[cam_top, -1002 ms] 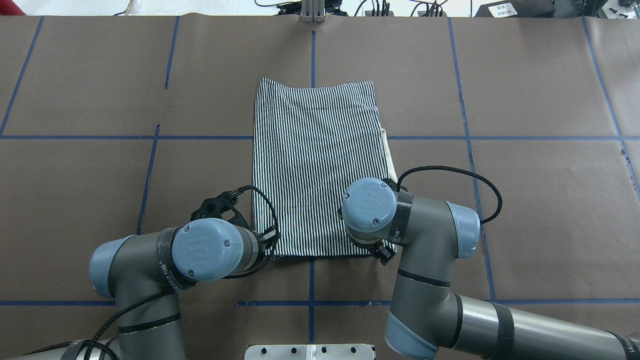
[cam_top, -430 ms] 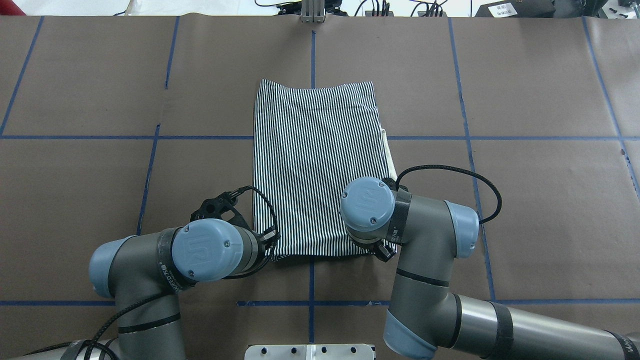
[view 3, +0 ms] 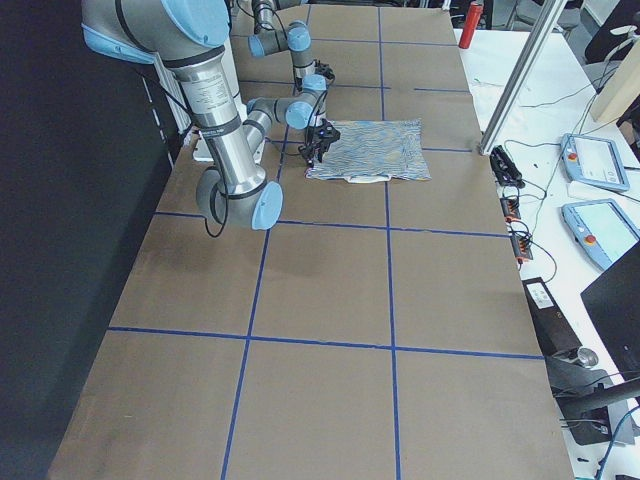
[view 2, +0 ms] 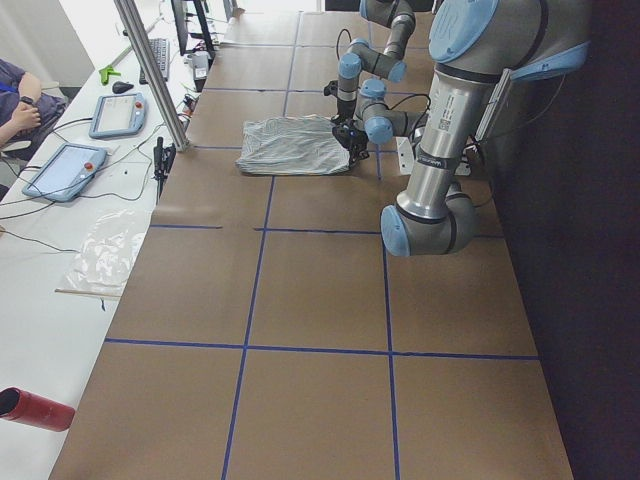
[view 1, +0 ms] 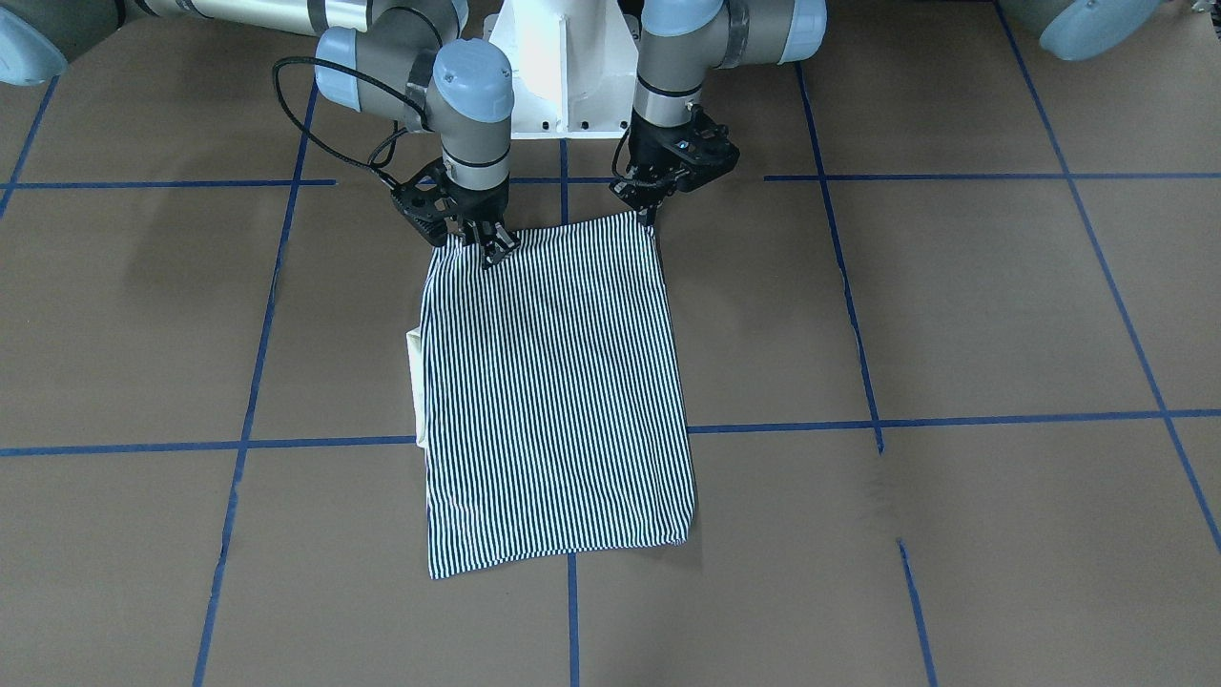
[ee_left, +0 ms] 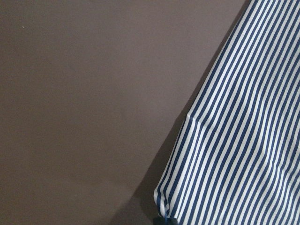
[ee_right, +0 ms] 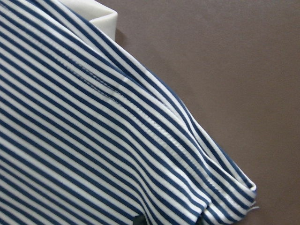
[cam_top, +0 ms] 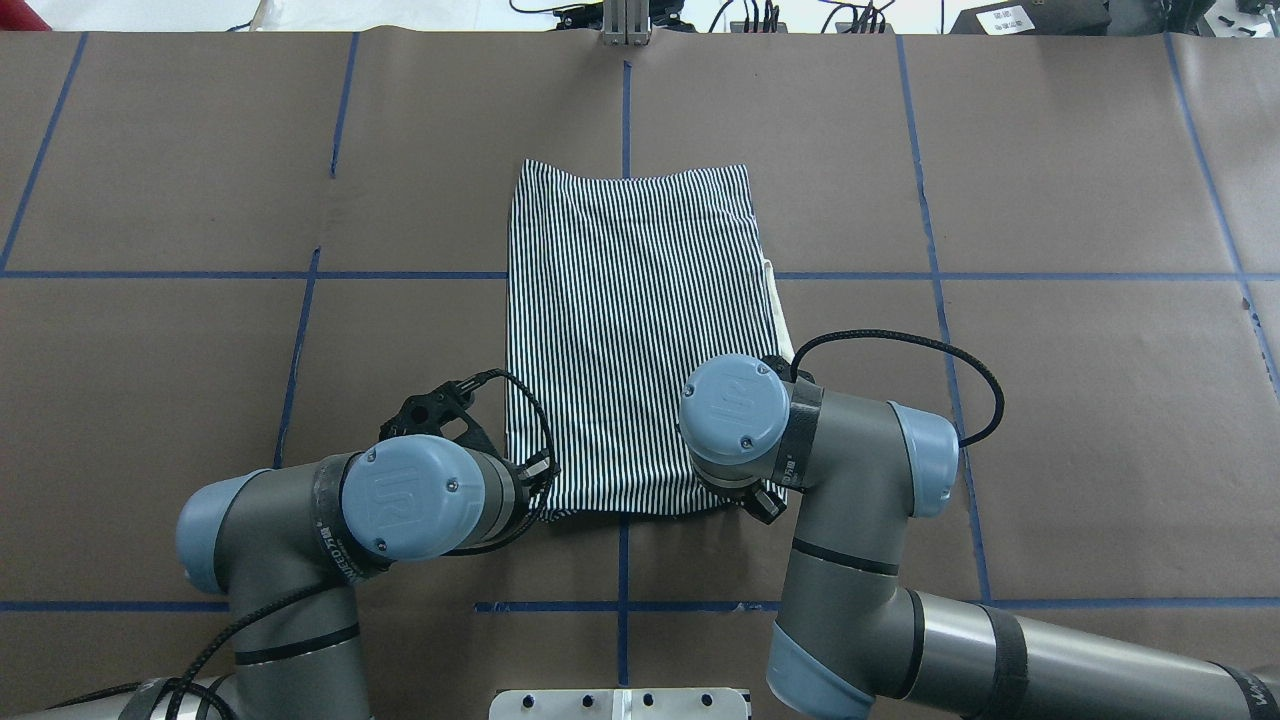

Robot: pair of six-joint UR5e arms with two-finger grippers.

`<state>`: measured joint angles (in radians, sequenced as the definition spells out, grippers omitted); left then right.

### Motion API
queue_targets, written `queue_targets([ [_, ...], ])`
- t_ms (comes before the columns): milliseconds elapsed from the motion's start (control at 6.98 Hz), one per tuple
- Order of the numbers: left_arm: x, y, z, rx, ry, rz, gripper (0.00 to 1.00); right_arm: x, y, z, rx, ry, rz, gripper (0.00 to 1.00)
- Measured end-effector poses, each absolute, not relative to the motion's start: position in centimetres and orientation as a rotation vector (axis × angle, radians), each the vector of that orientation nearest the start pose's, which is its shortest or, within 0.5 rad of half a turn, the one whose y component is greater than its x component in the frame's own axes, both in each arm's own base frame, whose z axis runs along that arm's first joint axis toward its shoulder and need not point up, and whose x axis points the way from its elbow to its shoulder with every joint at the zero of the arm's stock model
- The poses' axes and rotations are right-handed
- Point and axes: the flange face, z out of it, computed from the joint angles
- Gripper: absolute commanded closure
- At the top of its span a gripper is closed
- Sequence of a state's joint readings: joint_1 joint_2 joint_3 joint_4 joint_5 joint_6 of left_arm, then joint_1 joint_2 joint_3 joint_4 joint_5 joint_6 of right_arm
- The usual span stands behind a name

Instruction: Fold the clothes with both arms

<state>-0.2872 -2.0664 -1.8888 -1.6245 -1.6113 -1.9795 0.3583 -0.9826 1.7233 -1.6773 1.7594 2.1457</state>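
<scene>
The striped polo shirt (cam_top: 630,330) lies folded into a tall rectangle in the middle of the table, and its cream collar (cam_top: 778,310) pokes out along the right side. My left gripper (cam_top: 543,478) is shut on the near left corner. My right gripper (cam_top: 765,503) is closing on the near right corner. In the front-facing view the left gripper (view 1: 651,214) pinches the shirt (view 1: 553,382) at its edge nearest the robot, held slightly off the table. Each wrist view shows a corner of striped cloth (ee_left: 243,140) (ee_right: 93,140); the fingers are hidden.
Brown paper with blue tape lines (cam_top: 625,605) covers the table. The white pedestal base (view 1: 563,67) stands just behind the grippers. A metal post (cam_top: 625,20) rises at the far edge. A person (view 2: 20,100) sits beside handheld pendants (view 2: 65,170) off the table's far side.
The shirt's near edge has hardly moved. Both wrists have stayed in place too.
</scene>
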Motion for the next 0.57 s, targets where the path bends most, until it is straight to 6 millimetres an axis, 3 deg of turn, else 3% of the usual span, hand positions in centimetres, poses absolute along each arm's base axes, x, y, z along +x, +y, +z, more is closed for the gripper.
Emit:
queue_targets([
  [573,54.77,-29.86,23.6,-0.089,0.888,-0.632,1.0,-57.85,-34.05,25.83,-0.243,-0.658,0.845,1.0],
])
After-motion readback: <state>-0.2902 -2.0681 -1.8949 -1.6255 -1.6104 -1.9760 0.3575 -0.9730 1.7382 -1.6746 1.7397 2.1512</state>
